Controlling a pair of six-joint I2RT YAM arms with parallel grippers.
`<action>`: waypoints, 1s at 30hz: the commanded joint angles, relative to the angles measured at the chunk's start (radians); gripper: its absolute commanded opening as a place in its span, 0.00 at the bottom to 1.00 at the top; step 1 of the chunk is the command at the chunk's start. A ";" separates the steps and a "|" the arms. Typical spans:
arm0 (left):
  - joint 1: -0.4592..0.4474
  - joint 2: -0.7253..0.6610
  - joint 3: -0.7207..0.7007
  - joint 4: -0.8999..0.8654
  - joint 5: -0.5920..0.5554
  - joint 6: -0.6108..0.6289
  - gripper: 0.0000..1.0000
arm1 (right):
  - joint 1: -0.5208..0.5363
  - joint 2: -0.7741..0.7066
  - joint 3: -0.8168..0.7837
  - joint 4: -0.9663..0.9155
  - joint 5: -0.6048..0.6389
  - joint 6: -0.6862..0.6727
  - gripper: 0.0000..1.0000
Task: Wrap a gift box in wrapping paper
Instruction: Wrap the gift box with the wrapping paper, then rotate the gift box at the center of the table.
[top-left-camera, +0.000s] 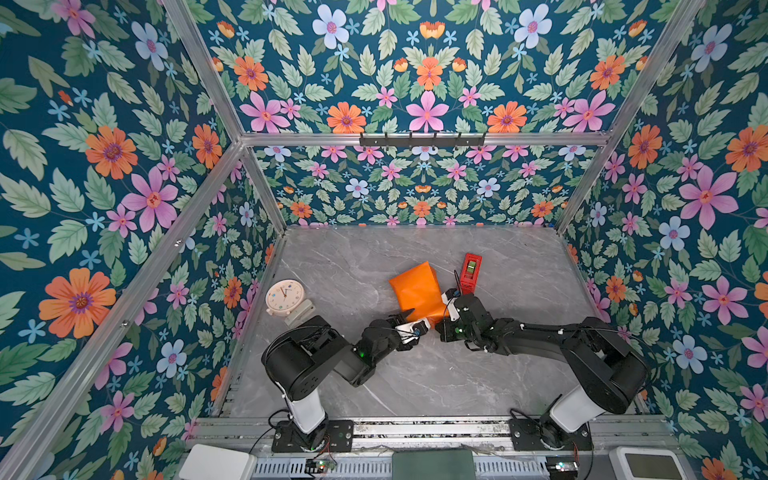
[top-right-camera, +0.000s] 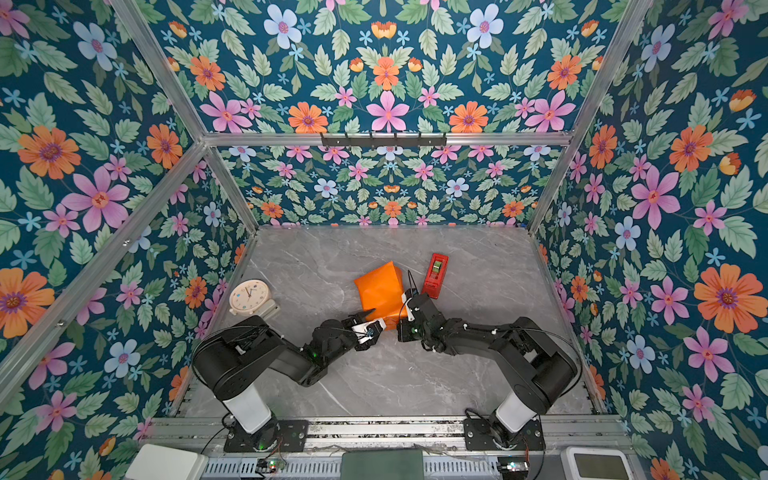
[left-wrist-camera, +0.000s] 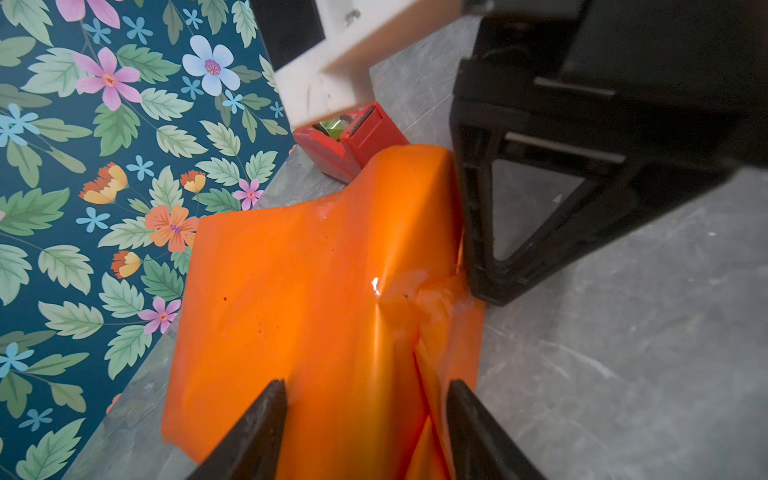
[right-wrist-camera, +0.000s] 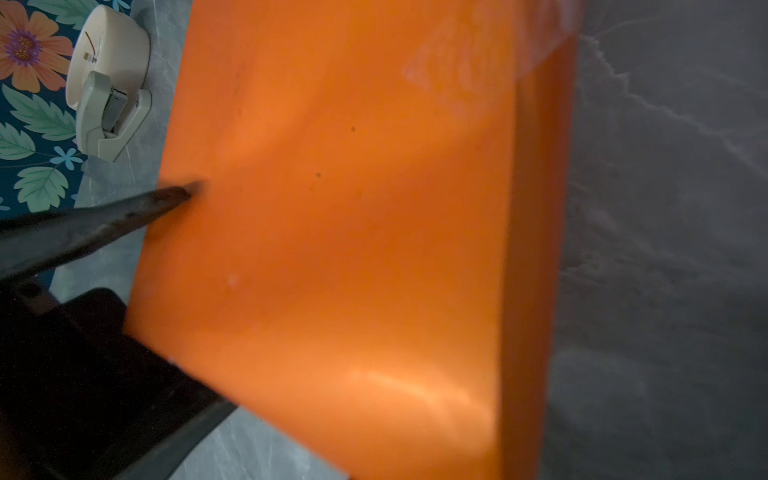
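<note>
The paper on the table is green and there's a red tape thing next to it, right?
Not quite: the paper is orange, not green, as both top views show. The red tape thing does sit next to it.

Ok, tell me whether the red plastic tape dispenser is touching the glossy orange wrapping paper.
Apart. Both top views show a strip of bare grey tabletop between the red plastic tape dispenser and the glossy orange wrapping paper.

The wrapping paper is orange, the tape dispenser red, the table grey marble.
</note>
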 joint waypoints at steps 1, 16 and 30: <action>0.000 -0.027 0.001 -0.013 0.034 -0.053 0.68 | 0.000 -0.028 0.001 -0.053 0.015 -0.024 0.09; 0.003 -0.464 0.003 -0.275 -0.078 -0.891 0.96 | -0.155 -0.270 0.242 -0.557 -0.194 -0.031 0.59; 0.241 -0.342 0.289 -0.941 0.092 -1.485 0.88 | -0.204 0.160 0.564 -0.536 -0.172 0.102 0.85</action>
